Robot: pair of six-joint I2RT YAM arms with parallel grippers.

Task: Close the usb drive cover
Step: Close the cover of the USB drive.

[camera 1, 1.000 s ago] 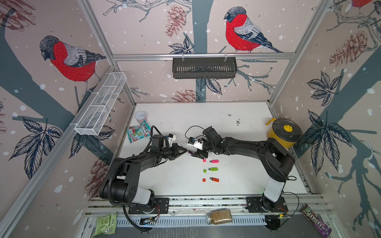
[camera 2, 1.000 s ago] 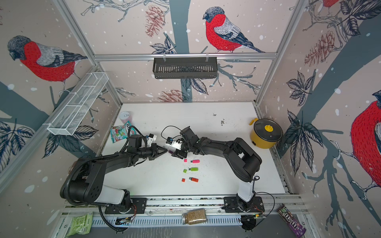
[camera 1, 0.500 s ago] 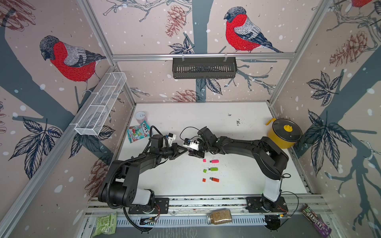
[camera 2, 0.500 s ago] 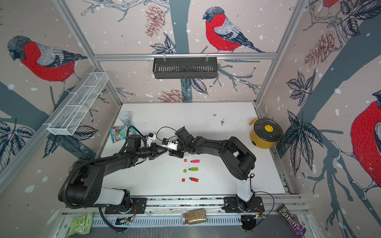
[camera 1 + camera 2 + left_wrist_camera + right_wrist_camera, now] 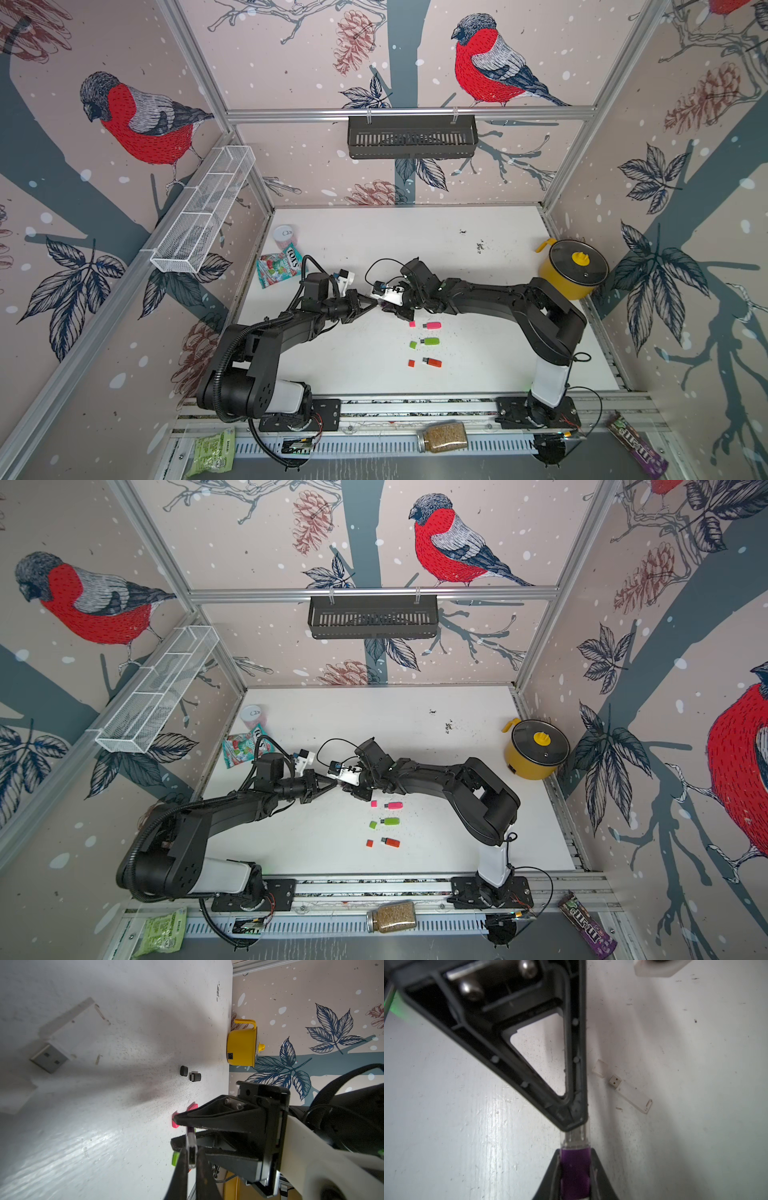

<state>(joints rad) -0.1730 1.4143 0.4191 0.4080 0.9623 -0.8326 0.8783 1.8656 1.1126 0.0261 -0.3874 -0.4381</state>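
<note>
A purple usb drive (image 5: 575,1169) sits between the fingers of my right gripper (image 5: 575,1153), which is shut on its body. The clear cover (image 5: 576,1136) is over the drive's plug end, butted against the purple body. My left gripper (image 5: 192,1150) is shut on that cover (image 5: 191,1142); one of its fingers (image 5: 542,1059) fills much of the right wrist view. In both top views the two grippers meet tip to tip above mid-table, left gripper (image 5: 371,302) against right gripper (image 5: 394,309). The drive is hardly visible there.
Pink (image 5: 433,325), green (image 5: 430,341) and red (image 5: 433,363) drives lie uncapped just in front of the grippers, each with its cap beside it. A white drive (image 5: 631,1093) and a black drive (image 5: 195,1077) lie nearby. A yellow pot (image 5: 572,269) stands at right, a candy bag (image 5: 277,268) at left.
My right arm has shifted left toward the left gripper, and its jaws have closed on the purple drive. The left arm has barely moved.
</note>
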